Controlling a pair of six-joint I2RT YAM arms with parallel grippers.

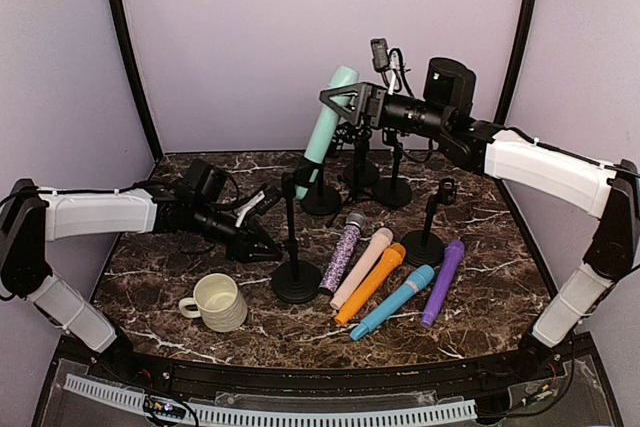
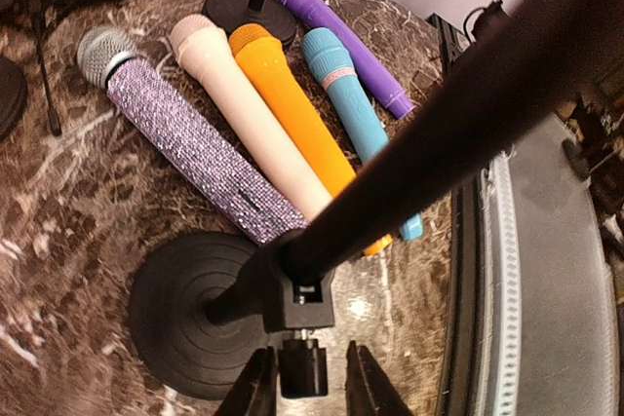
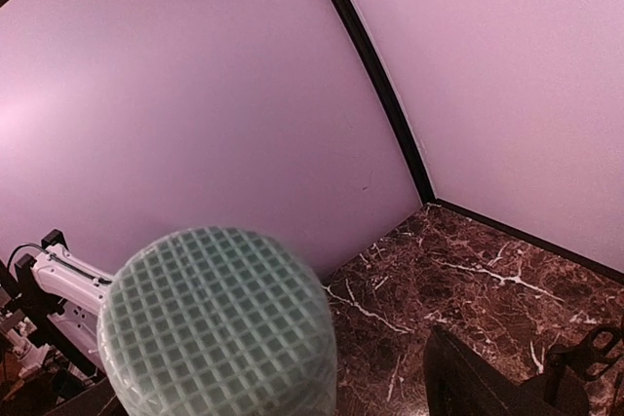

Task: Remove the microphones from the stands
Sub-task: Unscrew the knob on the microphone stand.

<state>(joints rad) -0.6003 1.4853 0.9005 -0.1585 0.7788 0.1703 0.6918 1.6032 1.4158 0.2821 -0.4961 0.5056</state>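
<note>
The mint-green microphone (image 1: 325, 127) is sitting tilted in its stand (image 1: 321, 199) toward the front left of the marble table (image 1: 490, 237), its lower end in the clip and its mesh head pointing up toward the rear wall. I am holding my right gripper (image 1: 345, 102) high beside the upper part of that microphone, jaws standing wide apart. In my right wrist view the mesh head (image 3: 219, 328) is filling the lower left, close and blurred, and I cannot tell whether either jaw is touching it. I am keeping my left gripper (image 1: 268, 250) low against that microphone's stand (image 1: 295, 282). In my left wrist view its fingers (image 2: 255, 392) are sitting slightly apart on either side of the small black knob (image 2: 302, 369) under that stand's clip, close to it but not pressing on it. Five loose microphones are lying side by side to the right of this stand: a purple glitter one (image 1: 343, 252), a cream one (image 1: 363, 265), an orange one (image 1: 372, 282), a blue one (image 1: 395, 300) and a plain purple one (image 1: 443, 282). A pale mug (image 1: 220, 302) is standing upright near the front left.
</note>
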